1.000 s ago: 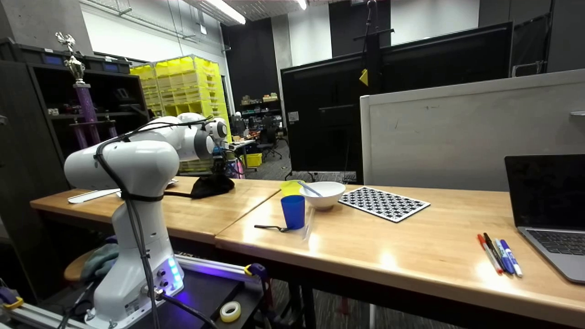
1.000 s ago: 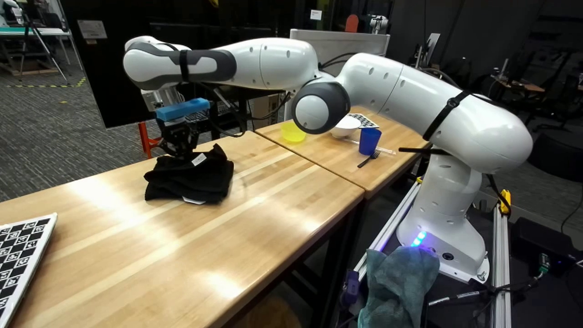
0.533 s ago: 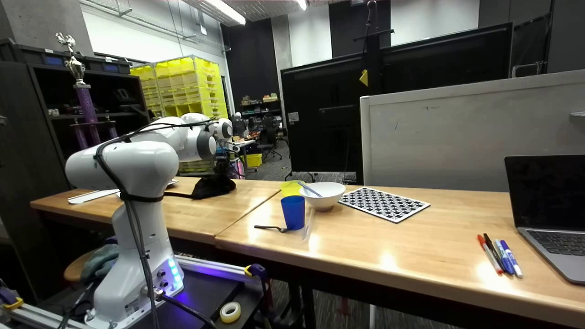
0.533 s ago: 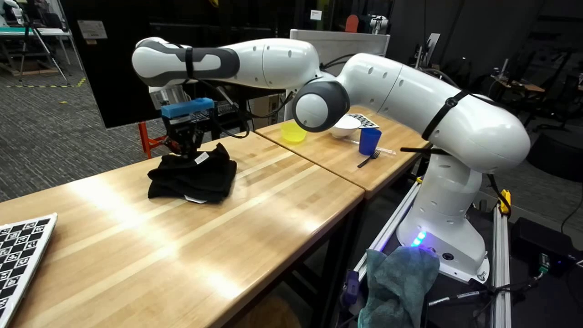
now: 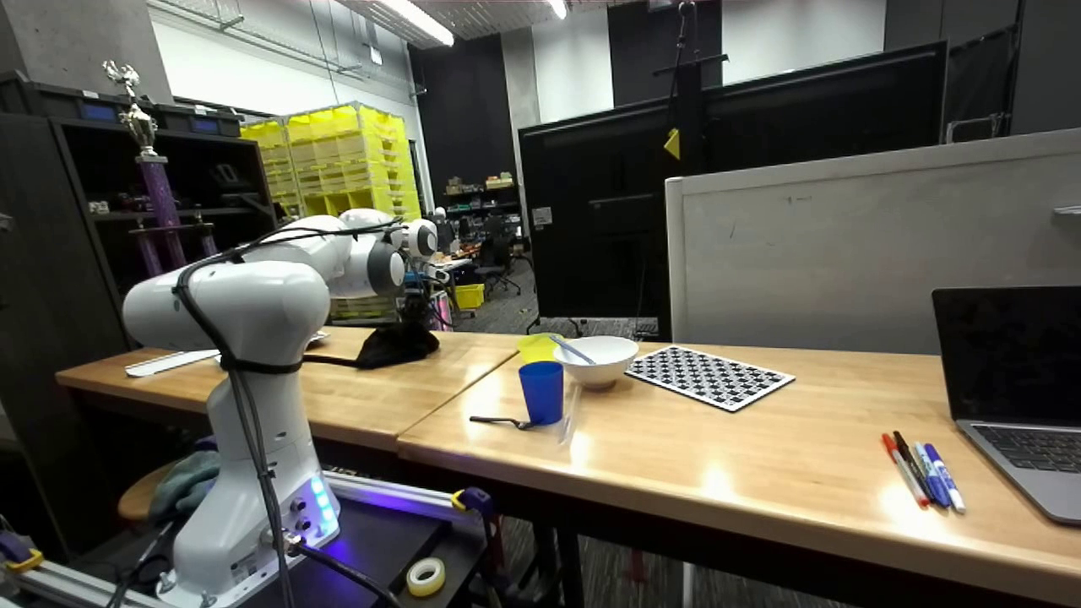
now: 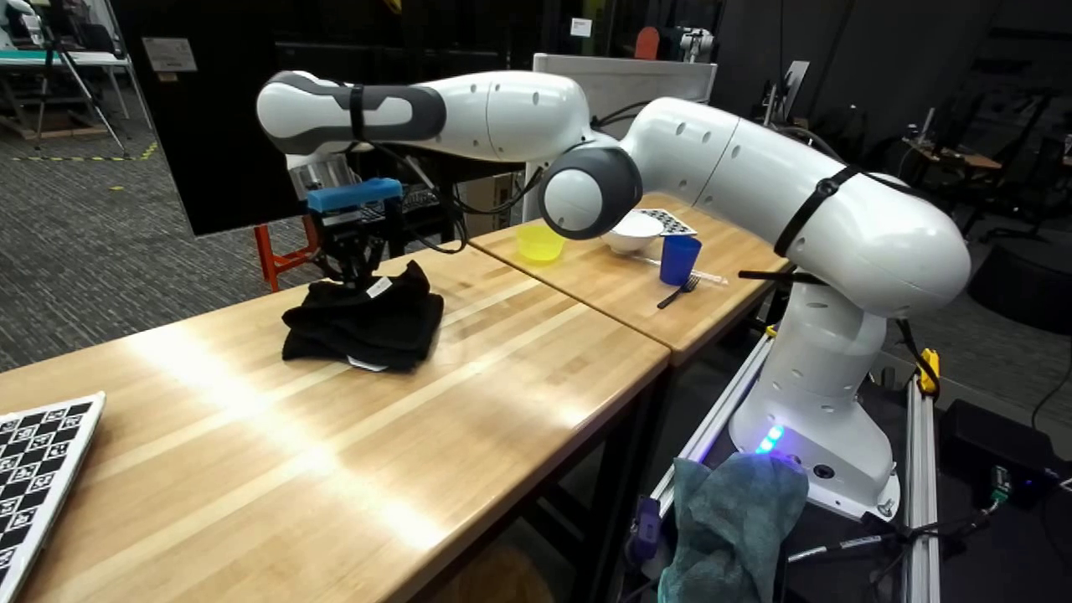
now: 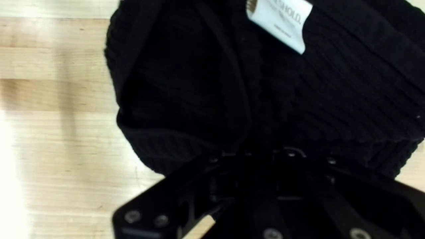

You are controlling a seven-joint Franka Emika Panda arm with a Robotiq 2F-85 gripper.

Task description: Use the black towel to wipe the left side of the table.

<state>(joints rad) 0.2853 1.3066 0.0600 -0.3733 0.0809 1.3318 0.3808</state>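
in an exterior view, towel (image 6: pixel 368 331) on table (image 6: pixel 469 402), board (image 6: pixel 35 469) to its left, cup (image 6: pixel 679 261) to its right

Hand (image 7: pixel 252 154) gripping black towel (image 7: pixel 269 88), white label (image 7: pixel 283 23)

Tag (image 7: pixel 282 23) on black towel (image 7: pixel 325 89) reads "…SHOLD"; rest blurred.

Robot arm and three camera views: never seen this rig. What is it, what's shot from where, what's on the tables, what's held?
A white robot arm ends in a black gripper, a two-fingered pincer. Two pictures come from cameras standing apart from the arm; the close-up comes from a camera on the arm itself, looking down past the gripper. The gripper seems closed on a black towel, though dark on dark hides its tips. The towel rests on one wooden table; the adjoining table holds a white bowl, blue cup, fork, laptop and markers.
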